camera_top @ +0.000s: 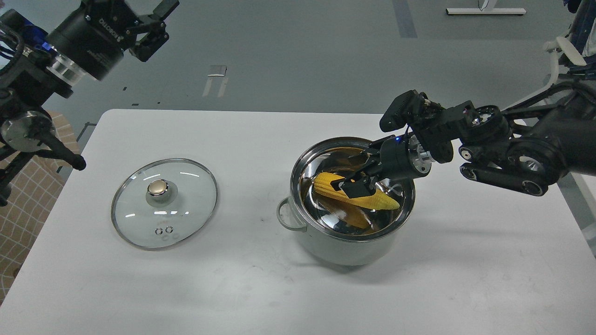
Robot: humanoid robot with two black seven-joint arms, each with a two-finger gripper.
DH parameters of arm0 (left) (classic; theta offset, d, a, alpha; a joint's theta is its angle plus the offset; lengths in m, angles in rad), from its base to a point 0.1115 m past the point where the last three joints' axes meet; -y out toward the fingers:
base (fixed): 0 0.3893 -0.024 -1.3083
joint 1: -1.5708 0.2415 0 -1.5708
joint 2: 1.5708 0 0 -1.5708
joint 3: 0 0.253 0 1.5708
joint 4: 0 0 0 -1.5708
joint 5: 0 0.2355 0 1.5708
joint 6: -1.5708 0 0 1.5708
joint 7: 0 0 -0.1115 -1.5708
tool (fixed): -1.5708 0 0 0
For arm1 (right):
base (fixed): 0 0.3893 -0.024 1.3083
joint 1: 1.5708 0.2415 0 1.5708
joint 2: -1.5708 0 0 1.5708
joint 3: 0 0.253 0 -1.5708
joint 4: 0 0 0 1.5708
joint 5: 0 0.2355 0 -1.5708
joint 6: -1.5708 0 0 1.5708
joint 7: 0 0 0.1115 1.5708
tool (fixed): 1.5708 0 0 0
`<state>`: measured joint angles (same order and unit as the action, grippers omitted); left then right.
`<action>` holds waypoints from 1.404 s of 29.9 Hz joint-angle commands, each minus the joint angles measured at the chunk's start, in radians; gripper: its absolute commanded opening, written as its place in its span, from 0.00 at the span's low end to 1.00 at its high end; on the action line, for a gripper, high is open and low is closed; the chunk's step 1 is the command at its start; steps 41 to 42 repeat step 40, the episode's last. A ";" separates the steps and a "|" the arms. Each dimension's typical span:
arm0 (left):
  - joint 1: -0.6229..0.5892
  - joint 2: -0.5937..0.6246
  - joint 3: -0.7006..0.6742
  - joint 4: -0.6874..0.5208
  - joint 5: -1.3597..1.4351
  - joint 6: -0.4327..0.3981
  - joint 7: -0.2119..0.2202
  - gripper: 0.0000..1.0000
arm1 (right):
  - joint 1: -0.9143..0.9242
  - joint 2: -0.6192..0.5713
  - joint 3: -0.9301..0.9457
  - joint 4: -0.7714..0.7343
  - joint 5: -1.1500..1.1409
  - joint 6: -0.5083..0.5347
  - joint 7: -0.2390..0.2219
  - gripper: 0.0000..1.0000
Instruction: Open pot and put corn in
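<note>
The pale grey-green pot (pixel 347 249) stands uncovered on the white table, right of centre, with its steel inside showing. The yellow corn (pixel 326 185) lies inside it, point toward the right. My right gripper (pixel 357 177) reaches down into the pot from the right, and its two fingers are open above the cob. My left gripper (pixel 156 28) is raised high at the top left, away from the table, with its fingers spread and nothing in them.
The round glass lid (pixel 139 218) with a gold knob (pixel 158 187) lies flat on the table (pixel 242 293) to the left of the pot. A tiled surface shows beyond the table's left edge.
</note>
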<state>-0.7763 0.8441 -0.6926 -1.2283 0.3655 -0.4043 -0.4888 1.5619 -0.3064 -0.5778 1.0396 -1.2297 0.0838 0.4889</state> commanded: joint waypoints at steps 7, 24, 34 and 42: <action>-0.001 -0.060 0.001 0.019 0.009 0.042 0.000 0.98 | 0.004 -0.062 0.193 -0.213 0.228 -0.001 0.000 1.00; -0.001 -0.391 0.001 0.358 0.000 -0.070 0.000 0.98 | -0.448 -0.082 0.820 -0.368 0.845 0.137 0.000 1.00; 0.015 -0.487 -0.001 0.480 -0.007 -0.084 0.000 0.98 | -0.615 -0.020 0.993 -0.418 0.886 0.203 0.000 1.00; 0.054 -0.517 -0.016 0.489 -0.007 -0.084 0.000 0.98 | -0.646 0.004 1.033 -0.421 0.885 0.205 0.000 1.00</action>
